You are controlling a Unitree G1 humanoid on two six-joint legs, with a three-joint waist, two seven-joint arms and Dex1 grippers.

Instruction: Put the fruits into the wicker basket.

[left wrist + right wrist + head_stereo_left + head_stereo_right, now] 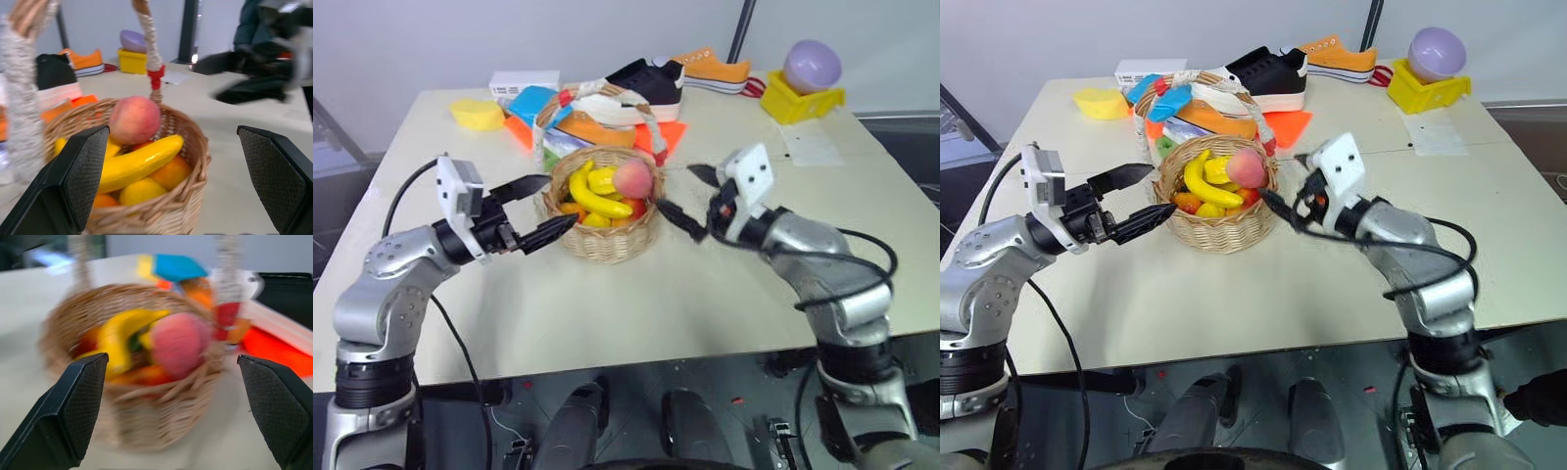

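Observation:
The wicker basket (605, 233) stands mid-table with its tall handle (597, 98) arching over it. Inside lie a pink-red peach (632, 179), a yellow banana (592, 199) and smaller yellow and orange-red fruits (168, 172). My left gripper (536, 208) is open just left of the basket, its fingertips close to the rim and nothing between them. On the basket's right side my right gripper (690, 201) is open and empty too, a short way off the rim.
Behind the basket lie a black shoe (651, 83), an orange shoe (710, 69), orange and blue flat pieces (533, 103) and a yellow disc (477, 114). A purple bowl (811, 65) sits on a yellow holder (800, 101) at the back right. A paper sheet (813, 147) lies near it.

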